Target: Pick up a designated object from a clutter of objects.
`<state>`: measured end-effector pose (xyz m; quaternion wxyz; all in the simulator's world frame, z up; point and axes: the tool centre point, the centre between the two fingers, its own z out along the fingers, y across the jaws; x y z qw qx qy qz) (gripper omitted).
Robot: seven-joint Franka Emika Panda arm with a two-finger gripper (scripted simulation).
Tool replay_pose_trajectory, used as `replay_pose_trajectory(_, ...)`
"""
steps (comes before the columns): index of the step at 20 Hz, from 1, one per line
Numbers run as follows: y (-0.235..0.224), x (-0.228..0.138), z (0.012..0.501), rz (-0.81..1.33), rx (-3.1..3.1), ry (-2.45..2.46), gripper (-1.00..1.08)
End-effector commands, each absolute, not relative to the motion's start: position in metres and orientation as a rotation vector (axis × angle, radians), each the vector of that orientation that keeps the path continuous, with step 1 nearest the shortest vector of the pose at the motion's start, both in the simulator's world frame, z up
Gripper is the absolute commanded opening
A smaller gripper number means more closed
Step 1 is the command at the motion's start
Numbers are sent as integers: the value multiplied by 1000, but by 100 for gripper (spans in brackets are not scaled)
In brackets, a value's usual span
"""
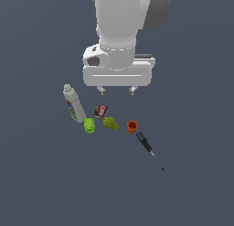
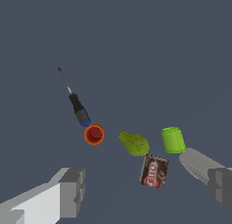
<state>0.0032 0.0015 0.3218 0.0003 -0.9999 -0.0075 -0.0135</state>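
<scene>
Gripper hangs spread and empty above the clutter, with the olive pear lying well below between the lime-green cup and orange cup, its long axis slanting across the jaws' line.

Flat, even, shadowless, sharp render.

My matt grey-and-white gripper fingers look like smooth plastic. The dull olive-green lumpy pear is faceted and matt; the orange cup at its nine o'clock looks like smooth plastic.
</scene>
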Motion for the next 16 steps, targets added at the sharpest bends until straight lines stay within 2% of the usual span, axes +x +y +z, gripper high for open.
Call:
replay_pose_trajectory(1, 2, 3, 322, -42, -3141, -24, 100)
replay_pose_trajectory(10, -18, 10, 342, -99, -3115, 94, 100)
replay_pose_trajectory(16, -18, 10, 336, -95, -3118, 68, 100)
